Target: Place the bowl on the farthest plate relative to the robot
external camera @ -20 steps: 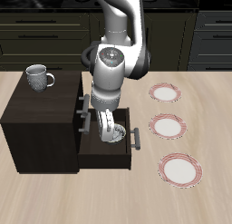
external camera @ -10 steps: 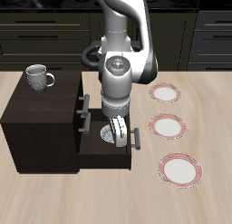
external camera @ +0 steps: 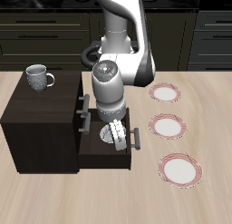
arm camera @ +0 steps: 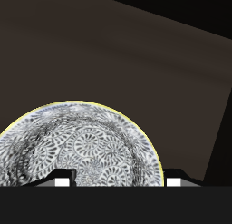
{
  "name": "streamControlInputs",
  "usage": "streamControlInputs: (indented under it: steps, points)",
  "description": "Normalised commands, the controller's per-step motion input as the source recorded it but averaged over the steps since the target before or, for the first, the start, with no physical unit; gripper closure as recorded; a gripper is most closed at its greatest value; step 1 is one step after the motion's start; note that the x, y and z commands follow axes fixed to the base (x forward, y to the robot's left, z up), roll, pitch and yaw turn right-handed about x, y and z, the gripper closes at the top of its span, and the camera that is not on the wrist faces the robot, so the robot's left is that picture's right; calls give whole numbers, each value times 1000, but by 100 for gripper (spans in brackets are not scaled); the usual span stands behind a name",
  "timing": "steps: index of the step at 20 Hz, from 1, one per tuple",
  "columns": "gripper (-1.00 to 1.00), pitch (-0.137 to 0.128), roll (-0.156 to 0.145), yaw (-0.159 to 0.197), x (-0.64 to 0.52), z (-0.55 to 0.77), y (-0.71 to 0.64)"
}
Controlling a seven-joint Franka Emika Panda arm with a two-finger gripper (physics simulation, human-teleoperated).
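The gripper (external camera: 112, 128) is open around the bowl's rim — bowl upright, sitting in the open drawer (external camera: 107, 148) of the dark cabinet (external camera: 41, 123), resting on the drawer floor as far as the exterior view shows. In the wrist view the bowl (arm camera: 83, 146) is filling the lower left of the frame right at the fingers, speckled inside facing the camera, dark drawer interior behind it. Three striped-rim plates are sitting on the table (external camera: 208, 110) beside the cabinet, in a row running from back to front: the plate (external camera: 179, 170) nearest the table's front edge, a middle plate (external camera: 168, 126), a back plate (external camera: 164, 92). All three bare. A grey mug (external camera: 38, 78) is standing on the cabinet top.
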Motion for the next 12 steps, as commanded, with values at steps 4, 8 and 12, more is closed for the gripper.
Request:
streamControlInputs:
  steps: [4, 8, 12]
  points:
    - [100, -3, 21, 10, 12, 95, 70]
    - [100, -27, 28, 12, -21, 98, 69]
    - [100, -14, 7, 35, 17, 64, 53]
